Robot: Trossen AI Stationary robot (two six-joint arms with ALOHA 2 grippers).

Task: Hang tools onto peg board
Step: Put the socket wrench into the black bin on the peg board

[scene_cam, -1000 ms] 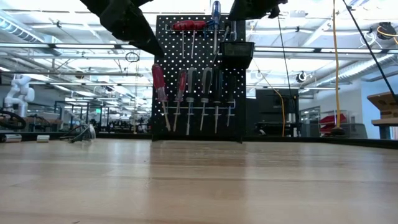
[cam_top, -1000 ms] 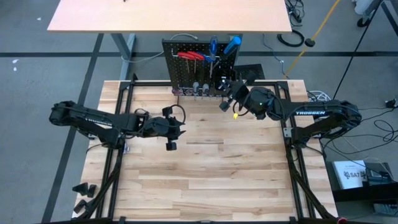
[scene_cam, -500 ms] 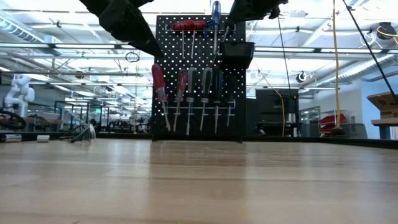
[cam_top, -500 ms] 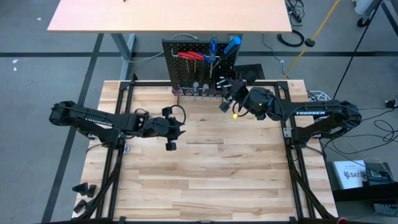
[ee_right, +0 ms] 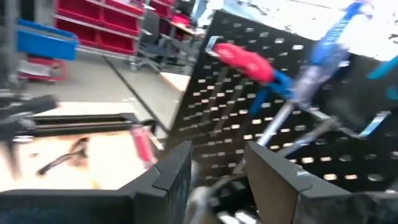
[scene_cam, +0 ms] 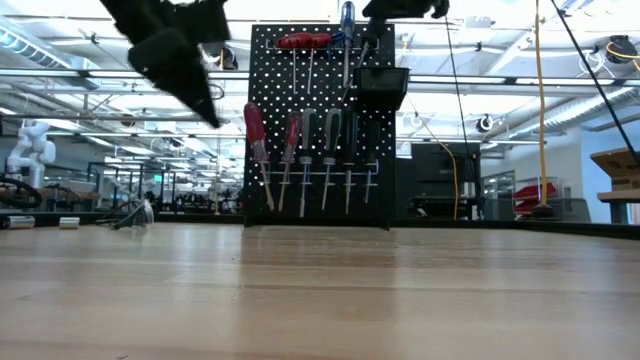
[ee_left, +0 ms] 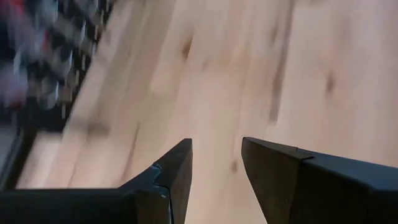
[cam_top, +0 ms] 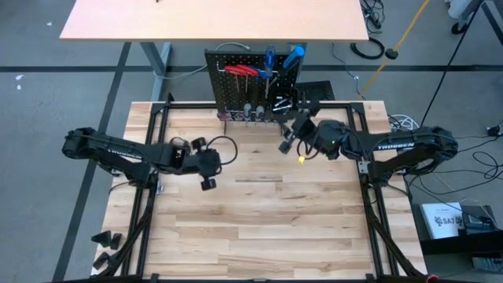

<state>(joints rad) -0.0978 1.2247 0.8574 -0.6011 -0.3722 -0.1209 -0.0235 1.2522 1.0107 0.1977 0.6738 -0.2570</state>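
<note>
- High view: we see the upright black perforated metal peg board (cam_top: pixel 253 82) at the far edge of the pale wooden slatted tabletop (cam_top: pixel 259 212), carrying red-handled hex keys (cam_top: pixel 240 71) and blue-handled screwdrivers (cam_top: pixel 281 56). White lettering "TROSSEN" reads on the right arm (cam_top: pixel 409 147); the left arm (cam_top: pixel 118 153) bears the same lettering. The left gripper (cam_top: pixel 207 161) hangs over the table's left-centre, well apart from the board. The right gripper (cam_top: pixel 292 135) sits just in front of the board's right end.
- Low view: the board stands centred, with a red-handled screwdriver (scene_cam: pixel 255 135) tilted at its lower left and a square black bin (scene_cam: pixel 381 88) at its right. Both arms are cut off at the frame's top.
- Left wrist view: the left gripper's dark fingers (ee_left: pixel 177 171) stand parted over bare wood, grasping nothing; the board is a blur at one corner.
- Right wrist view: the right fingers (ee_right: pixel 174 174) are spread and empty before the board; motion blur smears the tools.
</note>
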